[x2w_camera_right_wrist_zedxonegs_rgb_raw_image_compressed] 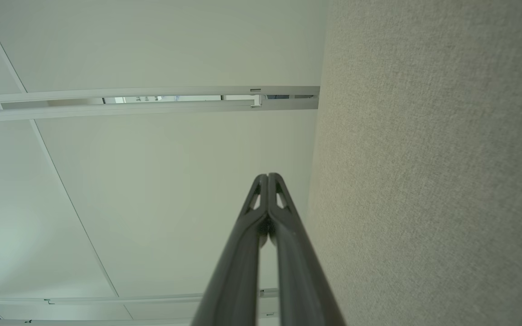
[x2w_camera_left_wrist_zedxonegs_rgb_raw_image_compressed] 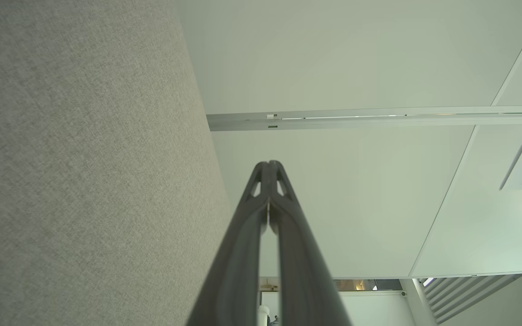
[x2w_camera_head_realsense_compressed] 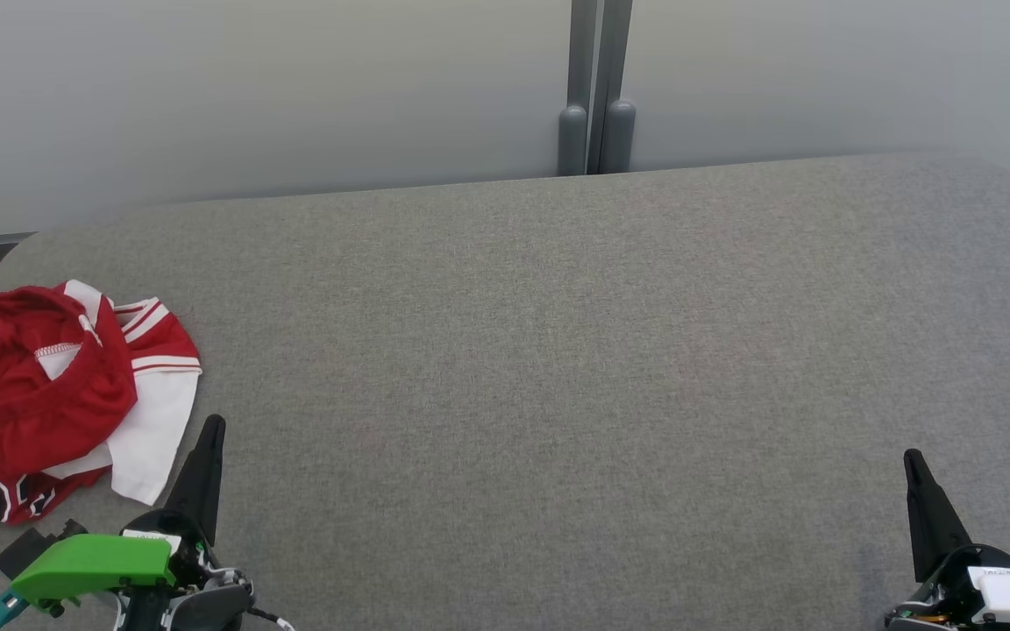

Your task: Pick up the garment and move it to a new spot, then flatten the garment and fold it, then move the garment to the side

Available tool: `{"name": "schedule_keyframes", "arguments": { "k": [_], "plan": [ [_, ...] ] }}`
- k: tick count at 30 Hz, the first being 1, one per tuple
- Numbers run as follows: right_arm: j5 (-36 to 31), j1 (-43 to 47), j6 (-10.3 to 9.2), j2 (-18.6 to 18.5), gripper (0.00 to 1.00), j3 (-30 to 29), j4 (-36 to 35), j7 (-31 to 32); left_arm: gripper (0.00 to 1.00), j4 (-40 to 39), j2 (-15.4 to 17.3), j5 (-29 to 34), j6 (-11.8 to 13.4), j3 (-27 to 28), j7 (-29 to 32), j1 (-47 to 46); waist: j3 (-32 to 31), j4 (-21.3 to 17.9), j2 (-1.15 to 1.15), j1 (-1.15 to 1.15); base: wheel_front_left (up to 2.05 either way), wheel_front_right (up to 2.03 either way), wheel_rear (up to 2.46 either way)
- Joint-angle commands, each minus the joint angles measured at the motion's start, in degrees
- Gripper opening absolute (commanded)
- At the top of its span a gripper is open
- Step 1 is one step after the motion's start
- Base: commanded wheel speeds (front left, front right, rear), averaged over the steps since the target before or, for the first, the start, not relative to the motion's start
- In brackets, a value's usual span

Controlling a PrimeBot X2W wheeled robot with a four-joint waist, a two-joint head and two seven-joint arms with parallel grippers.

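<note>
A crumpled red and white garment [x2w_camera_head_realsense_compressed: 49, 394] lies in a heap at the left edge of the grey fabric table [x2w_camera_head_realsense_compressed: 558, 368]. My left gripper [x2w_camera_head_realsense_compressed: 214, 425] rests at the lower left, just right of the garment's white sleeve and apart from it. In the left wrist view its fingertips [x2w_camera_left_wrist_zedxonegs_rgb_raw_image_compressed: 268, 164] meet, shut on nothing. My right gripper [x2w_camera_head_realsense_compressed: 912, 457] sits at the lower right, far from the garment. Its fingertips [x2w_camera_right_wrist_zedxonegs_rgb_raw_image_compressed: 268, 176] are likewise pressed together and empty.
Pale partition panels stand behind the table, with a grey post [x2w_camera_head_realsense_compressed: 597, 88] at their joint. The table's far edge curves down at both corners. A wide stretch of grey surface lies between the two grippers.
</note>
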Motion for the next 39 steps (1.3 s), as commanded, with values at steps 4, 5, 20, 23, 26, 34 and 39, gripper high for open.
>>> {"name": "schedule_keyframes", "arguments": {
  "k": [4,5,20,23,26,34,39],
  "plan": [
    [-0.06,0.72,0.02,-0.13,0.0,-0.11,-0.14,0.23,0.0,-0.2,0.07,-0.21,-0.36,0.09,-0.04,-0.76,0.0,0.0,0.0,0.0,0.0,0.0,0.0],
    [-0.06,0.72,0.02,-0.13,0.0,-0.11,-0.14,0.23,0.0,-0.2,0.07,-0.21,-0.36,0.09,-0.04,-0.76,0.0,0.0,0.0,0.0,0.0,0.0,0.0],
    [-0.06,0.72,0.02,-0.13,0.0,-0.11,-0.14,0.23,0.0,-0.2,0.07,-0.21,-0.36,0.09,-0.03,-0.77,0.0,0.0,0.0,0.0,0.0,0.0,0.0],
    [-0.01,-0.01,0.0,0.02,1.0,0.03,0.2,-0.02,1.0,0.13,-0.01,0.01,0.03,-0.01,-0.03,0.07,0.0,0.0,0.0,0.0,0.0,0.0,0.0],
    [-0.02,-0.02,-0.01,0.39,1.0,0.19,1.79,-0.03,1.0,1.69,-0.32,0.03,0.13,-0.1,-0.06,1.21,0.0,0.0,0.0,0.0,0.0,0.0,0.0],
    [-1.17,-1.96,-0.01,0.41,1.0,2.31,3.21,-1.5,1.0,1.38,-0.29,1.37,0.17,-1.21,-2.75,1.5,0.05,-0.03,0.0,0.0,0.0,0.0,0.0],
    [-2.79,-3.44,-0.01,0.36,1.0,3.38,4.67,-2.52,1.0,1.42,-0.18,2.63,0.14,-1.88,-4.51,1.36,0.07,-0.01,0.0,0.0,0.0,0.0,0.0]
  ]
}}
